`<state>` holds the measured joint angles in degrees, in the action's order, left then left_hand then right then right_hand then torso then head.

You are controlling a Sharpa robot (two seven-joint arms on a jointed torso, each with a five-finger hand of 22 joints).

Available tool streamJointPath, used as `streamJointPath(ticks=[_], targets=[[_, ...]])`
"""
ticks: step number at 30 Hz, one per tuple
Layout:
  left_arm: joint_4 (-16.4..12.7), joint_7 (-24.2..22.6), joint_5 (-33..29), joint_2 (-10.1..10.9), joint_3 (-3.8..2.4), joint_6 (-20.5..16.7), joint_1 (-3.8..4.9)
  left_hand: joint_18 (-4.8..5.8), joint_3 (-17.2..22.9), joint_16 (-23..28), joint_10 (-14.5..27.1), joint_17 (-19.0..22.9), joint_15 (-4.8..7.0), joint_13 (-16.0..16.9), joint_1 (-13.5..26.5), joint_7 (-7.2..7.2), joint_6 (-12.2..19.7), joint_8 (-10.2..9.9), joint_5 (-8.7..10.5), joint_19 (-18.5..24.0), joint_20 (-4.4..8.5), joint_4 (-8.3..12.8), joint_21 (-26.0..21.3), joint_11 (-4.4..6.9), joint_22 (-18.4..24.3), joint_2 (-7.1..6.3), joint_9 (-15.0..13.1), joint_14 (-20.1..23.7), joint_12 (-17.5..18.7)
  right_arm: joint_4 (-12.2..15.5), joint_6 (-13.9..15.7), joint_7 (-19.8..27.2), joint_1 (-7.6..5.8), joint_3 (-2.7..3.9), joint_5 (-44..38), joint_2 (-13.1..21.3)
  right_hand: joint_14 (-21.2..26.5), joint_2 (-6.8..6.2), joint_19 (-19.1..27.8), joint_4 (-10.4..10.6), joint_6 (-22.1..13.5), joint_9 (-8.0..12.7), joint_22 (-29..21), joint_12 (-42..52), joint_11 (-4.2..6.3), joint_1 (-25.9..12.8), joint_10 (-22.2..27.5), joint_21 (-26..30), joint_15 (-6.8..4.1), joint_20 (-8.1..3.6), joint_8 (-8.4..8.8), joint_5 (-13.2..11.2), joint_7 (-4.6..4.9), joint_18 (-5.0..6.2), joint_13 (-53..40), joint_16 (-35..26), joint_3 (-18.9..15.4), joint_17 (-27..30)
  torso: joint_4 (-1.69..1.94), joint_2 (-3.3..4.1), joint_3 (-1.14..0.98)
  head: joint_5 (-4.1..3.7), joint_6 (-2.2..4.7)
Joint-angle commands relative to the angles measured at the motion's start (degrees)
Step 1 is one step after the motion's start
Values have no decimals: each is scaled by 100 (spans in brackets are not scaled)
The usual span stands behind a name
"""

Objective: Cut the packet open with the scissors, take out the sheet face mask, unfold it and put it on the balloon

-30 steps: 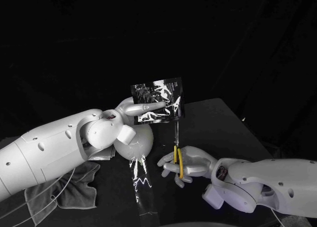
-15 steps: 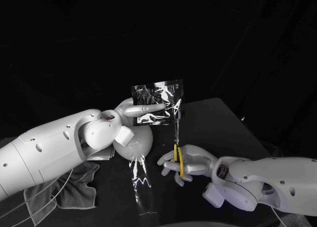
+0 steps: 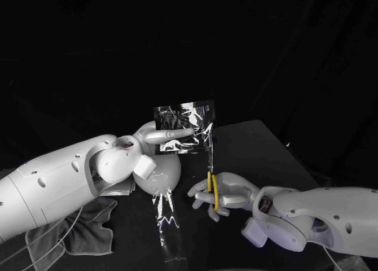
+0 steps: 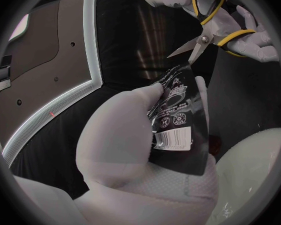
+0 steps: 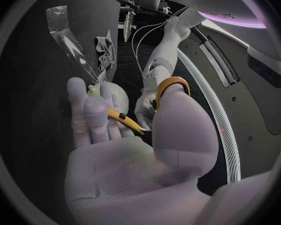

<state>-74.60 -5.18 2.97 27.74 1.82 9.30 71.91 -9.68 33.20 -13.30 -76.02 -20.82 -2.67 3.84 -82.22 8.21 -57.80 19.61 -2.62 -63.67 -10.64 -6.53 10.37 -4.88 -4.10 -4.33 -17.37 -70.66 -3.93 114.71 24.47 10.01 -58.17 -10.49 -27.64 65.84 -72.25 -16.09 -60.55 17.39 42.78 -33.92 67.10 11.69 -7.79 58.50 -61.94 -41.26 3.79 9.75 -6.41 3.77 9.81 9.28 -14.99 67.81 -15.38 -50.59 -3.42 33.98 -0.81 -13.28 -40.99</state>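
Left hand (image 3: 159, 135), pinching the foil mask packet (image 3: 185, 127), is holding it at the open yellow-handled scissors (image 3: 211, 182) gripped by the right hand (image 3: 229, 195); a cut looks imminent.

Over the last 1 second the left hand (image 3: 163, 135) is holding the packet (image 3: 185, 127) nearly still. The packet's upper edge is sitting lower than in both earlier pictures. Its lower right corner is at or just beside the tips of the scissors (image 3: 210, 164); contact cannot be confirmed. The packet is also turning a little: its face is presenting more squarely and its top edge is slanting less. The left forearm (image 3: 59, 186) is nearly still along with the hand.
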Motion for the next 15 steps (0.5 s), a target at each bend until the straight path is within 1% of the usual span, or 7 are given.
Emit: streamJointPath(ticks=[1,4,11,15], targets=[[-16,-17,25,-5,-9,105,9,-68,10,-30,-42,-11,10,3,19,16,15,31,-18,34,-2,30,-18,6,8,24,-435,-25,-17,-10,-30,107,-20,4,-27,11,42,77,34,-1,-120,-1,16,-23,-38,3,-86,12,-4,-12,-37,-21,300,45,19,2,42,7,2,-1,0,-17,13],[-14,-12,26,-2,-9,108,9,-68,10,-30,-42,-11,10,3,19,16,15,31,-18,34,-2,30,-18,6,8,24,-435,-25,-17,-22,-17,117,-32,5,-12,20,45,89,38,-2,-118,0,15,-30,-37,5,-95,16,-5,-12,-48,-24,298,47,27,2,52,14,2,0,-4,-19,10],[-12,8,27,-1,-9,122,9,-76,15,-33,-48,-20,12,3,26,18,18,40,-18,25,1,38,-10,6,4,28,-446,-30,-17,-40,-9,124,-48,5,9,17,44,129,32,-2,-115,5,23,-51,-32,15,-121,3,-8,-13,-77,-34,293,47,51,11,85,21,-2,0,-3,-42,18],[-14,19,29,-4,-9,135,8,-78,16,-34,-49,-23,13,4,29,18,19,43,-18,21,2,40,-7,6,2,29,-450,-31,-17,-43,-8,123,-51,6,12,10,46,208,31,-5,-107,13,28,-86,-26,37,-160,-2,-13,-15,-129,-47,286,48,90,24,150,35,-3,-4,-5,-44,21]])
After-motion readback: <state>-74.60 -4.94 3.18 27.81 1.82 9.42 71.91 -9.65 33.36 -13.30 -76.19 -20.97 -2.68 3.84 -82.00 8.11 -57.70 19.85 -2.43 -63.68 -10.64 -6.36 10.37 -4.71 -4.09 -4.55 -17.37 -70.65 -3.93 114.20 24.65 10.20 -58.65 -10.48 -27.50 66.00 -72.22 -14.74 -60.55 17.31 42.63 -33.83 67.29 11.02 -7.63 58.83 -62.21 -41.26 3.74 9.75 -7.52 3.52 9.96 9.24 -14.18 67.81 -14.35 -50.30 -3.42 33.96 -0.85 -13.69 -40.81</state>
